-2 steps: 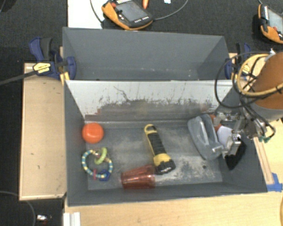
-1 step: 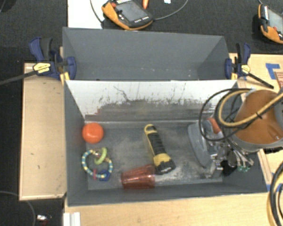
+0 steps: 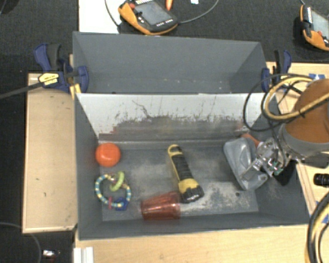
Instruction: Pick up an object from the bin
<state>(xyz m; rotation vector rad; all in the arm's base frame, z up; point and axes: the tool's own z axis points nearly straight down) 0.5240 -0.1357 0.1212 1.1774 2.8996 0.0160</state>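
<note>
Claw at the right edge of a grey lumpy object, well right of the yellow-and-black torch; whether spread or pinching cannot be told.

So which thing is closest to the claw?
The grey lump at the right of the bin, beside the claw. The yellow tool, red cup, ball and ring toy lie further left.

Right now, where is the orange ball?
In the camera view the orange ball lies at the bin's left, just above the colourful ring toy and left of the yellow-black tool.
</note>
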